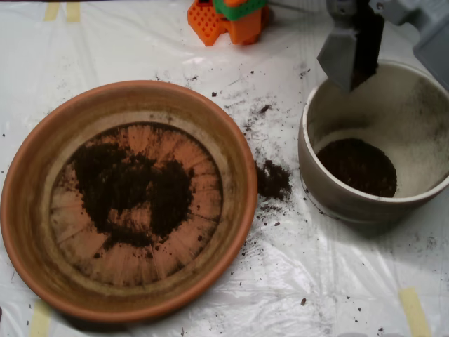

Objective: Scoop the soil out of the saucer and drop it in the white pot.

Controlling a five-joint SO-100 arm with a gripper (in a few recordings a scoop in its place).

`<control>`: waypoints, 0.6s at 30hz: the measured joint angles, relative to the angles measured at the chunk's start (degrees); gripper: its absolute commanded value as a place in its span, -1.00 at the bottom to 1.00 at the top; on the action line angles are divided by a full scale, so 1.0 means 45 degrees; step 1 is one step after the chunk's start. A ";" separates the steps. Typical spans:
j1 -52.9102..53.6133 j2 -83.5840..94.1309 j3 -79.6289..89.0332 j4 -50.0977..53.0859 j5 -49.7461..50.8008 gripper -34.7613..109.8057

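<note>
Soil (133, 189) lies as a thin dark patch on the ridged floor of the saucer (42, 210), roughly centred, with bare terracotta showing through it in places. A second, smaller mound of soil sits at the bottom of the white pot (330, 196), so some transfer looks already done, though a good share remains in the dish. The hand (353, 60) hangs over the pot's upper left rim, at the top right of the picture. Its two grey shells stand parted, with a dark gap running between them, and I see some soil still in it; it reads as open but not yet fully emptied.

The relation that matters next: the saucer's soil lies well to the left of the hand and lower in the picture, across the pot's rim and the saucer's raised wall. The arm would have to lift clear of the pot, swing left, and come down inside the dish, probably onto the thicker clump right of centre.

Between the two vessels a spilled heap (272, 179) rests on the plastic-covered counter (316, 281), just beside the saucer's right rim, with crumbs scattered around it. Thin soil over ridges may be hard to gather cleanly.
</note>
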 measured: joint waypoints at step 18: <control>0.1719 0.2422 0.3027 -0.2051 0.1270 0.11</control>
